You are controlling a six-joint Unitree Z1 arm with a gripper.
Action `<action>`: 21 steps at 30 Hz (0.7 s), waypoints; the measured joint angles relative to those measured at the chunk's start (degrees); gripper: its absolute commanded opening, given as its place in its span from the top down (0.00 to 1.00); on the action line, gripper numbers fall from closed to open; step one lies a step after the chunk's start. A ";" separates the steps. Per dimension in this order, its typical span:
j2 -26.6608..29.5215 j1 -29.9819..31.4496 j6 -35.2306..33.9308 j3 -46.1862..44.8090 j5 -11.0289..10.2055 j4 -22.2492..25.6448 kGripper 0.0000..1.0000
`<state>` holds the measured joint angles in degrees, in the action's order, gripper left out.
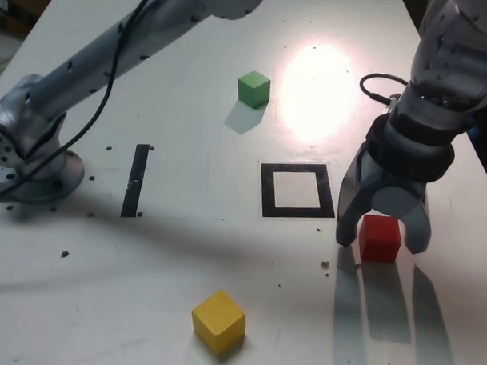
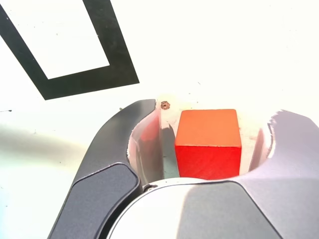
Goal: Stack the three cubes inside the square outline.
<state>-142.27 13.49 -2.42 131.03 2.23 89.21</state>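
The red cube (image 1: 379,234) sits on the white table just to the exterior view's right of the square outline (image 1: 267,191). My gripper (image 1: 382,242) is lowered over it, one finger on each side. In the wrist view the red cube (image 2: 208,144) lies between the fingers (image 2: 144,124), with a narrow gap still showing beside it, so the gripper (image 2: 214,117) is open around it. A corner of the square outline (image 2: 89,82) shows beyond the fingers. The green cube (image 1: 254,88) rests behind the outline. The yellow cube (image 1: 219,320) stands near the front edge.
A thin black strip (image 1: 136,179) lies on the table towards the exterior view's left. The arm's base (image 1: 36,171) stands at the left edge and its link reaches across the back. A bright glare patch (image 1: 319,89) lies beside the green cube.
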 measured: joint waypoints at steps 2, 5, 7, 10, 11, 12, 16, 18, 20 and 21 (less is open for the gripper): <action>-0.03 0.00 0.00 0.00 -0.05 0.00 0.68; -0.14 0.00 0.00 0.00 -0.04 0.00 0.68; -0.19 0.00 0.00 0.00 -0.01 0.00 0.68; -0.20 0.00 0.01 -0.01 0.07 0.00 0.68; -0.20 0.00 0.01 -0.03 0.08 0.01 0.68; -0.20 0.00 0.01 -0.03 0.08 0.01 0.68; -0.19 0.00 0.01 -0.04 0.09 0.11 0.68; -0.03 0.00 0.04 -0.41 0.07 0.21 0.68; 0.65 0.00 0.08 -1.79 -0.12 0.22 0.68; 1.42 0.00 0.09 -3.18 -0.32 0.21 0.68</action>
<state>-140.86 13.49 -2.33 127.85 1.90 89.42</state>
